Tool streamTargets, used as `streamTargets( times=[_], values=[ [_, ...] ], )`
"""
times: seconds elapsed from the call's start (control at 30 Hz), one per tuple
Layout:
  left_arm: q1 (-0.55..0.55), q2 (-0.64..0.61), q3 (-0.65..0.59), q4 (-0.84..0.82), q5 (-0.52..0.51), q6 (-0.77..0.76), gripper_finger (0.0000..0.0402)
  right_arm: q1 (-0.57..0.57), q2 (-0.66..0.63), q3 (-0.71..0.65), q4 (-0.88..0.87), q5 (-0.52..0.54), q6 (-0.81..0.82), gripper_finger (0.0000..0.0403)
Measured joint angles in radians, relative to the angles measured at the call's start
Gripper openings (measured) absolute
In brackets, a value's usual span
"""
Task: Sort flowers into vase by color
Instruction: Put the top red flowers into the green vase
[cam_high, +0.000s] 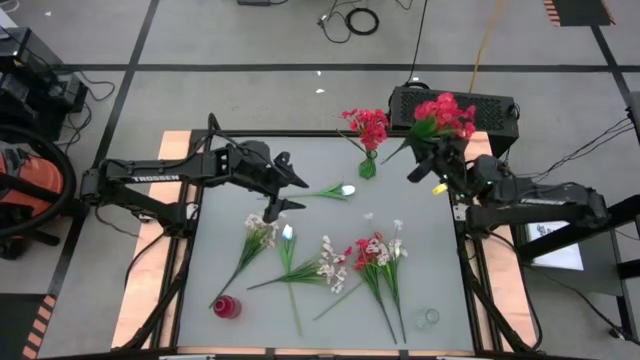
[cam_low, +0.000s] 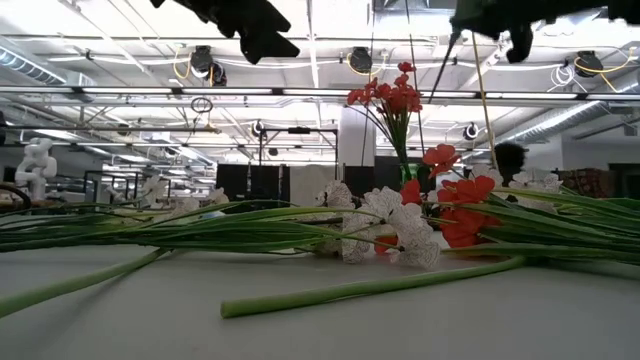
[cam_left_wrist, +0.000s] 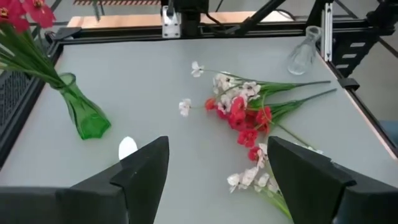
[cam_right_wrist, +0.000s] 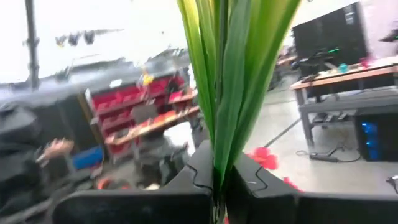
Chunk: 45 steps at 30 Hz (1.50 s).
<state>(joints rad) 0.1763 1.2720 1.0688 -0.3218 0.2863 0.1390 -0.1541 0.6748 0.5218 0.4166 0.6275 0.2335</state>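
Observation:
My right gripper (cam_high: 437, 168) is by the table's far right corner, shut on a red flower bunch (cam_high: 445, 115) that is up in the air. A green vase (cam_high: 367, 167) stands at the far middle and holds red flowers (cam_high: 367, 125). My left gripper (cam_left_wrist: 214, 180) hovers open above the table's left middle, near a white bud (cam_high: 343, 190) lying flat. Pale pink-white sprays (cam_high: 258, 233), another white bud (cam_high: 287, 233) and red blossoms (cam_high: 367, 250) lie on their long green stems across the middle. A red vase (cam_high: 226, 307) and a clear vase (cam_high: 428, 318) stand near the near edge. My right gripper pinches the red bunch between its two fingers at the green leafy stalk (cam_right_wrist: 219, 163), below the blossoms. The fingers come from the table's right side and lie across the stalk. The bunch is lifted clear of the table, its blossoms (cam_high: 447, 112) tilted toward the far edge.
A black box (cam_high: 452, 100) sits just past the far edge, under the held blossoms. Wooden strips (cam_high: 140, 290) border the table's left and right sides. Bare grey surface (cam_high: 230, 165) lies in the far left part and along the near edge between the two vases.

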Motion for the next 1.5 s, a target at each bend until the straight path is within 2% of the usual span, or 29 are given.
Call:
streamTargets(
  times=[0.23,0.43,0.63,0.93,1.3,1.5],
  values=[
    [-0.012,-0.001,0.0,0.003,0.0,0.0,0.0276,-0.109,0.053,-0.126,0.14,-0.004,0.101,0.0004],
    [-0.022,0.005,0.0,0.013,-0.001,0.002,0.0276,-0.157,0.122,-0.139,0.259,-0.005,0.096,0.0004],
    [-0.022,0.02,0.0,0.045,-0.002,0.007,0.0276,-0.209,0.215,-0.139,0.28,-0.031,0.099,0.0004],
    [-0.022,0.038,-0.001,0.048,-0.004,0.009,0.0276,-0.259,0.299,-0.139,0.349,-0.058,0.109,0.0004],
    [-0.022,0.049,-0.001,0.052,-0.003,0.031,0.0276,-0.266,0.405,-0.139,0.391,-0.079,0.122,0.0005],
    [-0.022,0.049,-0.001,0.06,-0.003,0.031,0.0276,-0.266,0.473,-0.139,0.409,-0.079,0.118,0.0026]
  ],
)
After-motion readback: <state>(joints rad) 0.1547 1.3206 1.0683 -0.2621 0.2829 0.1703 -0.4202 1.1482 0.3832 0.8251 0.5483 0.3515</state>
